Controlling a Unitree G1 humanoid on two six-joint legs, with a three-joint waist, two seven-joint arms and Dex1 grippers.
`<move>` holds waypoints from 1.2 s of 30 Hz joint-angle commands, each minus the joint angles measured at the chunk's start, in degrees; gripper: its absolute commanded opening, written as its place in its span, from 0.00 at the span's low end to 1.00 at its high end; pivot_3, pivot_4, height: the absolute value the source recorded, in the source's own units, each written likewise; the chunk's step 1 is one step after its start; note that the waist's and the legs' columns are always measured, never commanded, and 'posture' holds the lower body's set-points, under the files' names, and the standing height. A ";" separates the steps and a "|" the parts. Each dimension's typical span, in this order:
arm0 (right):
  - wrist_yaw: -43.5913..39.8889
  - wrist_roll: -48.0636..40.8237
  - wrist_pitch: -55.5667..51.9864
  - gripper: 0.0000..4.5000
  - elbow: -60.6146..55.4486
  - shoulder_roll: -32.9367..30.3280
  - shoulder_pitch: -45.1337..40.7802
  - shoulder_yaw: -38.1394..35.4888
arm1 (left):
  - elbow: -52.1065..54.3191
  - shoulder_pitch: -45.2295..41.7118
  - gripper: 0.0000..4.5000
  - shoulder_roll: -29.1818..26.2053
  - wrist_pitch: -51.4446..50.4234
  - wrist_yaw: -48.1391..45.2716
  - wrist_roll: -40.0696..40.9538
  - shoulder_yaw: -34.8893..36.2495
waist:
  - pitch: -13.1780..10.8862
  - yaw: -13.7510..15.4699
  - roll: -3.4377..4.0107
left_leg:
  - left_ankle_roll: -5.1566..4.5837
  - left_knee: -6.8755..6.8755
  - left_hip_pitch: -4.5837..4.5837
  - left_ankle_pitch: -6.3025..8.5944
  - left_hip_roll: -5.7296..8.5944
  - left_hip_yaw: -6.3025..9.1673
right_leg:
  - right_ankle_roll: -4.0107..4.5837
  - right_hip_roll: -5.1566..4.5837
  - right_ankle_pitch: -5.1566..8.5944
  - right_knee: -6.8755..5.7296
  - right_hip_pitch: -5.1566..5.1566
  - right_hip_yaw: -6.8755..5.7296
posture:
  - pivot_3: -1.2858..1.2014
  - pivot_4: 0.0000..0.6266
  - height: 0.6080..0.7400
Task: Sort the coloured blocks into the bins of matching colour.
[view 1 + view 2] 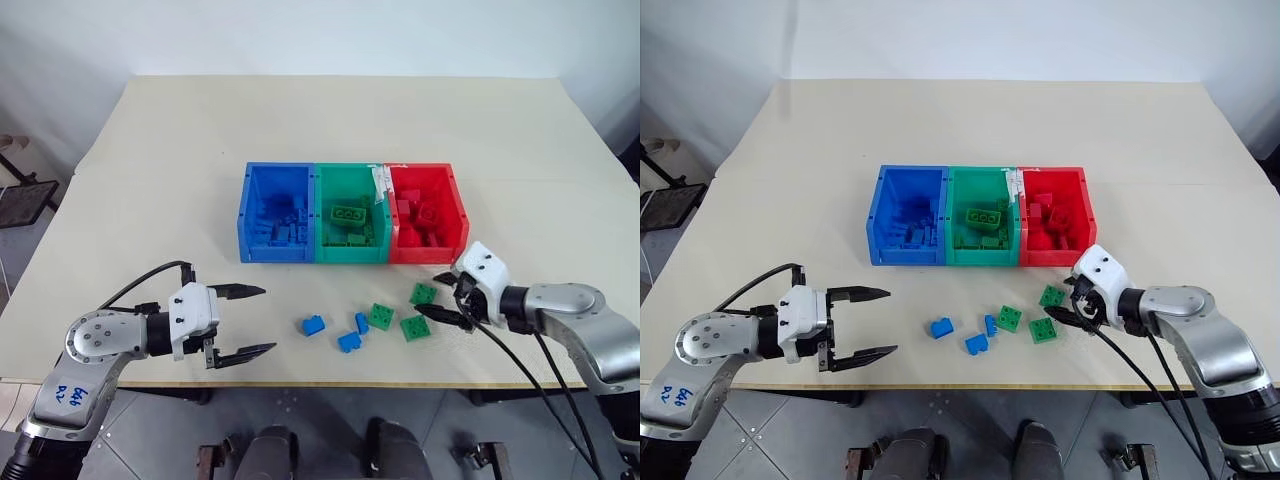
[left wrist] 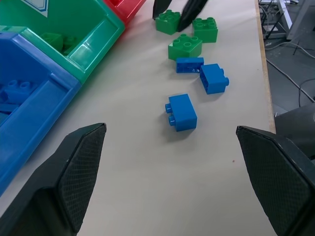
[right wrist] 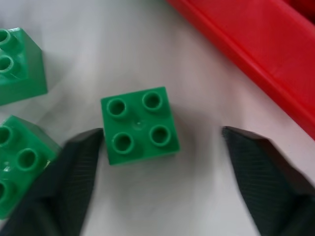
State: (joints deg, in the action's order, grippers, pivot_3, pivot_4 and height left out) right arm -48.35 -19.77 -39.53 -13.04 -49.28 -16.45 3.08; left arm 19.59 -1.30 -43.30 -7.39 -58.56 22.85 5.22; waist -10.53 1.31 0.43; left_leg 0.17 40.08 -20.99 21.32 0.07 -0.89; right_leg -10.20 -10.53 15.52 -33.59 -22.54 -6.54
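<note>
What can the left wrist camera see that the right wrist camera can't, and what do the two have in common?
Left wrist view alone: three blue blocks, the blue bin, the green bin, the table's edge, and the open left tool. Right wrist view alone: a close look between the right tool fingers. Shared: the three green blocks and the red bin.

Pale beige tabletop (image 1: pixel 150 180) bearing a row of three joined open bins (image 1: pixel 352 213): blue, green, red in order from the robot's left. On the near side of the bins, apart from them, six loose bricks rest directly on the surface. Three green bricks (image 1: pixel 401 312) lie clustered in front of the red and green bins, the rightmost nearest the red bin's front wall. Three blue bricks (image 1: pixel 341 331) lie to the left of the green cluster, in front of the green bin, the leftmost standing a little apart.
</note>
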 commanded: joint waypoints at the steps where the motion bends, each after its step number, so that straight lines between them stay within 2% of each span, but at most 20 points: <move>1: -1.33 0.56 1.86 0.50 -0.20 0.20 -0.54 0.11 | 2.20 -0.23 1.00 0.86 0.79 -0.14 1.67 0.35 | 0.00 -0.01 0.00 | 0.00 0.00 0.00 0.00 0.00 0.00 | 0.00 0.00 0.00 0.00 0.00 0.00 | 0.52 0.24 1.00; 3: -1.87 0.71 2.44 0.35 0.05 0.16 -0.67 0.18 | 2.25 -0.34 1.00 1.27 0.65 -0.09 2.07 0.43 | 0.00 0.03 0.00 | 0.00 0.01 -0.01 0.00 0.00 0.00 | 0.00 0.00 0.00 0.00 0.00 0.00 | 0.52 0.24 1.00; 4: -2.33 0.80 3.46 0.32 0.24 0.23 -0.78 0.12 | 2.30 -0.35 1.00 1.51 0.63 -0.02 2.24 0.52 | 0.00 0.03 0.00 | 0.00 0.01 -0.01 0.00 0.00 0.00 | 0.00 0.00 0.00 0.00 0.00 0.00 | 0.52 0.24 1.00; 7: -5.19 -2.20 5.61 0.32 -0.28 1.22 -2.85 -1.84 | 3.00 -0.04 1.00 2.57 0.44 0.73 3.27 1.30 | 0.00 -0.05 0.00 | 0.00 0.01 0.00 0.00 0.00 0.00 | 0.00 0.00 0.00 0.00 0.00 0.00 | 0.52 0.24 1.00; 11: -2.57 -9.14 -0.61 0.32 -1.44 8.05 -14.18 -3.74 | 3.38 2.05 1.00 4.10 -2.01 5.19 4.88 5.29 | -0.01 -1.34 0.02 | 0.01 0.00 0.02 -0.01 -0.03 -0.01 | 0.00 0.01 0.00 -0.04 -0.02 0.02 | 0.52 0.24 1.00; 15: 5.24 -5.93 -4.88 0.32 3.52 14.58 -24.90 -1.22 | 3.85 5.36 1.00 3.38 -3.58 7.27 4.64 9.32 | -0.01 -1.64 0.02 | 0.09 -0.03 0.07 0.01 -0.07 0.15 | 0.00 0.02 0.00 -0.25 -0.04 -0.07 | 0.52 0.24 1.00; 18: 6.67 -2.49 -3.45 0.32 8.43 17.92 -30.63 2.24 | 5.11 8.31 1.00 3.19 -6.11 9.08 6.62 13.89 | -0.01 -1.40 0.02 | 0.11 -0.04 0.01 0.02 -0.04 0.19 | 0.00 0.01 0.00 -0.23 -0.08 -0.11 | 0.52 0.24 1.00; 22: 7.49 1.09 1.46 0.32 14.81 21.19 -33.78 4.07 | 5.64 9.13 1.00 3.09 -7.31 9.91 7.61 16.82 | -0.01 -1.34 0.01 | 0.11 -0.02 -0.08 0.03 -0.01 0.33 | 0.00 0.01 0.00 -0.23 -0.09 -0.20 | 0.52 0.24 1.00; 27: 5.44 3.46 9.24 0.69 19.55 22.76 -35.12 4.00 | 6.31 6.86 1.00 3.18 -7.74 10.03 7.10 14.76 | -0.01 -1.60 0.02 | 0.12 -0.05 -0.07 0.02 -0.02 0.29 | 0.00 0.01 0.00 -0.25 -0.12 -0.20 | 0.52 0.24 1.00; 31: -5.08 2.20 14.98 0.99 17.26 17.20 -32.07 3.58 | 4.51 4.23 1.00 2.99 -7.24 8.69 6.07 11.89 | -0.01 -1.43 0.02 | 0.12 -0.04 -0.07 0.02 -0.01 0.28 | 0.00 0.01 0.00 -0.23 -0.12 -0.20 | 0.52 0.24 1.00; 33: -8.56 1.10 16.65 1.00 15.22 14.59 -29.70 2.52 | 2.89 2.95 1.00 2.32 -6.12 6.82 4.93 10.11 | 0.00 -1.35 0.01 | 0.11 -0.05 -0.07 0.02 -0.01 0.30 | 0.00 0.01 0.00 -0.21 -0.10 -0.23 | 0.52 0.24 1.00; 36: -17.13 -2.27 22.23 1.00 8.30 8.44 -19.67 -1.31 | 0.70 0.03 1.00 0.98 -4.07 3.34 2.84 6.16 | -0.01 -1.21 0.01 | 0.11 -0.05 -0.08 0.02 -0.02 0.27 | 0.00 0.02 0.00 -0.16 -0.08 -0.27 | 0.52 0.24 1.00</move>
State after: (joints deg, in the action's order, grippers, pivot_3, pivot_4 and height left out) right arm -60.78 -19.49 -21.29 -0.05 -38.77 -38.87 5.12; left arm 20.35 -0.68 -41.29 -13.50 -53.13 26.72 12.53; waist -10.53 0.10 0.44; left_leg 0.28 40.01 -21.08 21.34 0.06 -0.61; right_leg -10.20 -10.52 15.52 -33.75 -22.61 -6.82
